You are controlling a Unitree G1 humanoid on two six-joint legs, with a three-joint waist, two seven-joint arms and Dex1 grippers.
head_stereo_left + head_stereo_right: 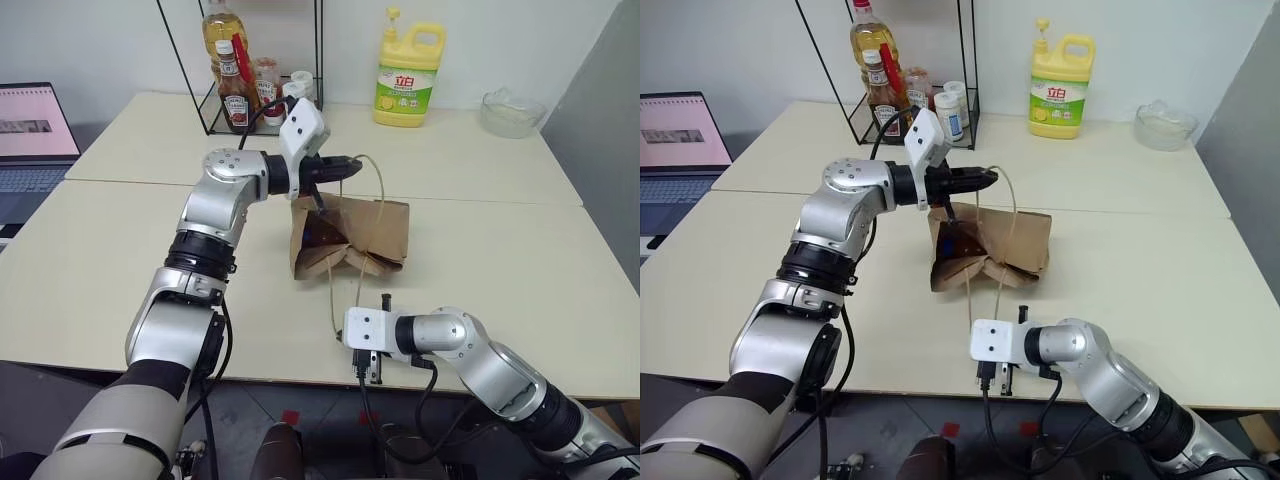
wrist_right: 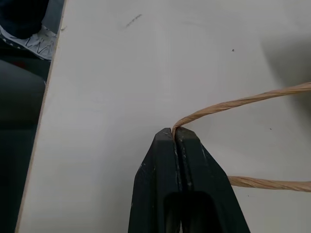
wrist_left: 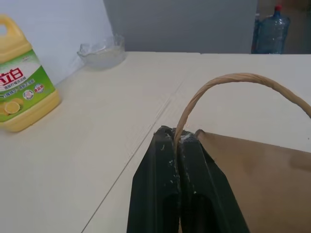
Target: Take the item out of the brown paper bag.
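Near the middle of the pale cream bench [image 1: 480, 240] sits the plain brown kraft paper bag [image 1: 372, 232], crumpled and partly collapsed, its mouth turned toward the robot's left and gaping darkly. Something dark with a reddish-orange glint shows inside the mouth, but it is too shadowed to say whether it is the small bottle of orange drink.

The left claw [image 1: 352, 165] hovers level above the bag's upper edge, its two black fingers [image 3: 155, 174] pressed shut on one thin tan twisted-paper handle [image 3: 233, 80], which arches up from between the tips and back down to the bag. The right claw [image 1: 1002, 378] is low at the near edge of the bench, well apart from the bag, its fingers likewise clamped together on the second tan handle [image 2: 238, 103]; that cord runs taut from the bag's front down to the tips.

At the far side of the bench stand a big yellow detergent jug with a green label [image 1: 409, 72], a clear glass bowl [image 1: 511, 112] to its right, and a black wire rack [image 1: 245, 60] holding sauce and oil bottles. An open laptop [image 1: 35, 135] lies at the left edge.
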